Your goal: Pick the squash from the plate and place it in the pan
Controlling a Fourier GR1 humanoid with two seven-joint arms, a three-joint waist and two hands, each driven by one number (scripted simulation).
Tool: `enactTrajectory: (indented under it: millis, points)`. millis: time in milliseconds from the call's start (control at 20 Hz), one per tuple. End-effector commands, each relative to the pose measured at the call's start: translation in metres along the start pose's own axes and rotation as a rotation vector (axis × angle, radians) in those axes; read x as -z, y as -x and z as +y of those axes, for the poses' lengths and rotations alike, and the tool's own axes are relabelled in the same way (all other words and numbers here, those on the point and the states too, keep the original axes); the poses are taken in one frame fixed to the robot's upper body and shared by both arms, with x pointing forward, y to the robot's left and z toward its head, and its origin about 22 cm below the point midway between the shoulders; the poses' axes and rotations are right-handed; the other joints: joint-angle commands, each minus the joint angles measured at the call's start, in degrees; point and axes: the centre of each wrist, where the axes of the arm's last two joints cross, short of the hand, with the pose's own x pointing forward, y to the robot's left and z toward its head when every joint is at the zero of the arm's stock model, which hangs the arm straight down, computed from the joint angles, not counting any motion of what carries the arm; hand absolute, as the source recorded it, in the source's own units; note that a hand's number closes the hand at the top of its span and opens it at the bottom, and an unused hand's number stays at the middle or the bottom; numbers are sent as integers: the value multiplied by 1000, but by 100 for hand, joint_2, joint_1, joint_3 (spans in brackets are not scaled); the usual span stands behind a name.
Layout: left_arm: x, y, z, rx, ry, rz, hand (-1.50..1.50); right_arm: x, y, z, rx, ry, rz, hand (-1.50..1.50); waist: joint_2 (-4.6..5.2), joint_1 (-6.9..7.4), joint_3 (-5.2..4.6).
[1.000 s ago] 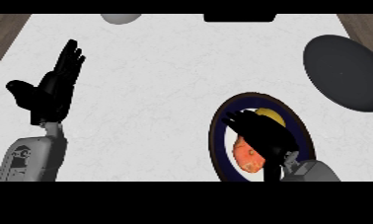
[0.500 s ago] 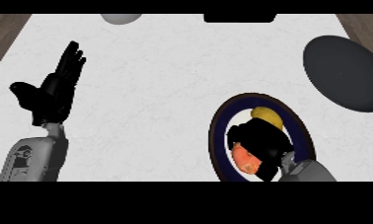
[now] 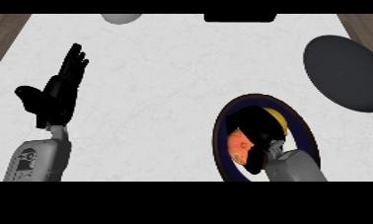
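An orange squash and a yellow fruit lie on a dark-rimmed round plate at the lower right of the counter. My right hand is over the plate, its fingers curled down round the squash and hiding most of it. The dark grey pan sits at the right edge, apart from the plate. My left hand rests open at the left, fingers pointing up, holding nothing.
A grey rounded object shows at the counter's far edge, left of centre. A black block sits at the far edge, right of centre. Brown wood shows past the white counter's far corners.
My right hand has moved slightly toward the far edge and its fingers have curled tighter round the squash, covering more of it. The left hand has barely shifted.
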Motion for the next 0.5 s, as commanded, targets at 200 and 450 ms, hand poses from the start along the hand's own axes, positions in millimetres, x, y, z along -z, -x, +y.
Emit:
enactTrajectory:
  millis: [200,450]
  points:
    - [3,-11,-7,-2,14,-8,0,15,-9,-42,278,348,477,150,1,98,11]
    - [-3,-2,-9,-2,15,17,0,-1,-44,-100,224,729,520,150,-24,57,3]
